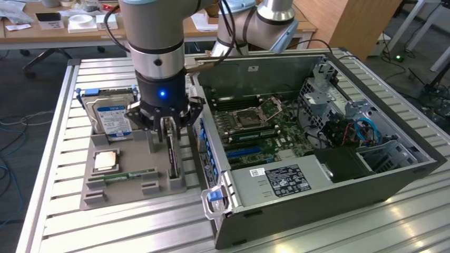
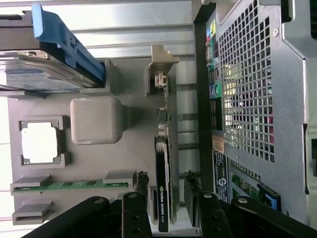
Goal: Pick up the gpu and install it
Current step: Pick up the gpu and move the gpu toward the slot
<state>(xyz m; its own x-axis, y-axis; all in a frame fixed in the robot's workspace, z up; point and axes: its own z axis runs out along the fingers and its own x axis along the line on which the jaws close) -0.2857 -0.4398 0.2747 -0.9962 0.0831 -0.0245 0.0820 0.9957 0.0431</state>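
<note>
The gpu (image 1: 173,162) is a thin dark card standing on edge in a slot of the grey holder (image 1: 123,194), beside the open computer case (image 1: 295,190). My gripper (image 1: 170,133) hangs straight down over the card's nearer part, one finger on each side of it. In the wrist view the gpu (image 2: 162,168) runs between the two black fingers (image 2: 142,184). A narrow gap shows on each side of it, so the gripper (image 2: 166,184) is open around the card. The card still sits in its slot.
The holder also carries a hard drive (image 1: 113,117) with a blue-white label, a CPU (image 1: 107,159) and a green RAM stick (image 1: 130,174). The case's rear panel (image 2: 247,89) stands close beside the card. The motherboard (image 1: 256,126) lies exposed inside the case.
</note>
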